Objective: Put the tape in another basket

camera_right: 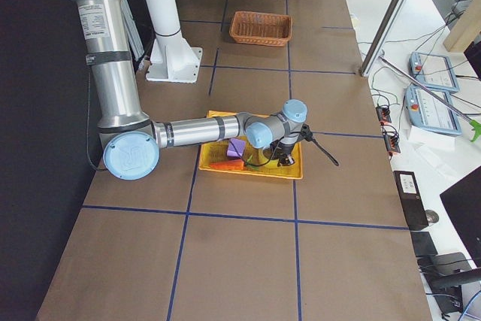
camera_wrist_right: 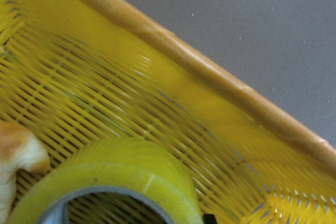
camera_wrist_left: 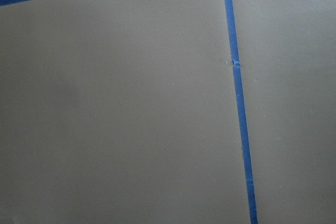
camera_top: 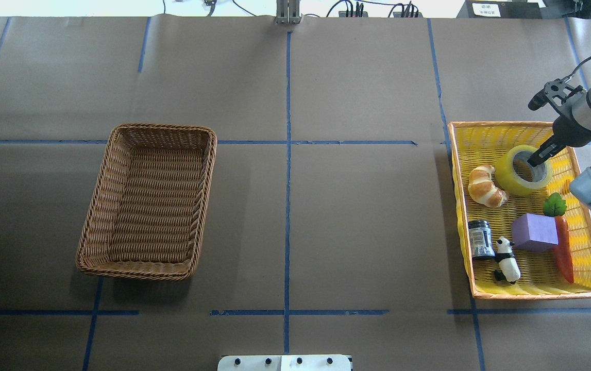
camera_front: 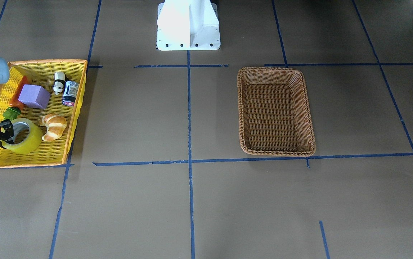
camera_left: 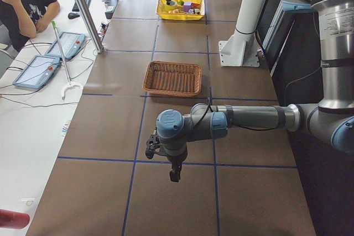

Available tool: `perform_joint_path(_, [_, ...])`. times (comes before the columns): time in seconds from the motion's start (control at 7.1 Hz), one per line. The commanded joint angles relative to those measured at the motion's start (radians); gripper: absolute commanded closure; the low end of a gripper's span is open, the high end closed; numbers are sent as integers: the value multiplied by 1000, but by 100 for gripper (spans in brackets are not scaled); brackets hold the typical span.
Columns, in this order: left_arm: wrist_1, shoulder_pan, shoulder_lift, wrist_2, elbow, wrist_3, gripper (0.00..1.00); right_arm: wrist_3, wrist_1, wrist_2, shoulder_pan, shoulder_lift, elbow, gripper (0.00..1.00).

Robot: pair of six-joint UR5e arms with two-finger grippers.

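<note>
The tape (camera_top: 506, 179) sits in the far end of the yellow basket (camera_top: 537, 296), on the right side of the tabletop (camera_top: 357, 221). It is a short, wide ring of glossy translucent yellow film around a pale core. It rests on or close to a flat face, so the axis of its hole points upward and its broad span runs level with the basket floor. The right claw (camera_top: 536, 158) comes down from the far right, with one dark finger reaching into the core and the roll's wall beside it. Whether the fingers are actually pinching that wall cannot be told. A glazed croissant (camera_top: 486, 186) lies just left of the roll, and a matte purple cube (camera_top: 534, 233) stands nearer, beside an orange carrot (camera_top: 564, 252) with a green top. The yellow basket is an open plastic mesh with an orange rim. The wicker basket (camera_top: 100, 206), brown, tightly woven, rectangular with rounded corners and raised sides, stands well apart on the left half. The left claw (camera_left: 175, 174) hangs above bare brown tabletop near the left end, and whether it is open or closed cannot be told from there. Blue lines (camera_top: 288, 154) divide the paper-like surface into squares.
</note>
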Motion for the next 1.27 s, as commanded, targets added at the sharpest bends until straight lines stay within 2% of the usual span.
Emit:
perform_joint_path(0.0, [-1,0,-3,-2,-11,-3,0,32,1,76,49,2,4,100])
perform_joint_path(0.28, [-15,2,-29,-2,-20,-11,0,223,1,118,60,14,91,100])
perform_joint_path(0.7, [-298,12,-34,-3,-17,-9,0,548,3,127,42,28,272,99])
perform_joint_path(0.85, [-434,44,-67,0,3,-15,0,618,3,127,34,64,289,100])
perform_joint_path(0.99, [-440,78,-90,-9,-2,-18,0,705,3,124,-1,99,307,100])
perform_joint_path(1.13, [-455,116,-92,-70,-5,-198,0,776,4,118,-21,136,315,99])
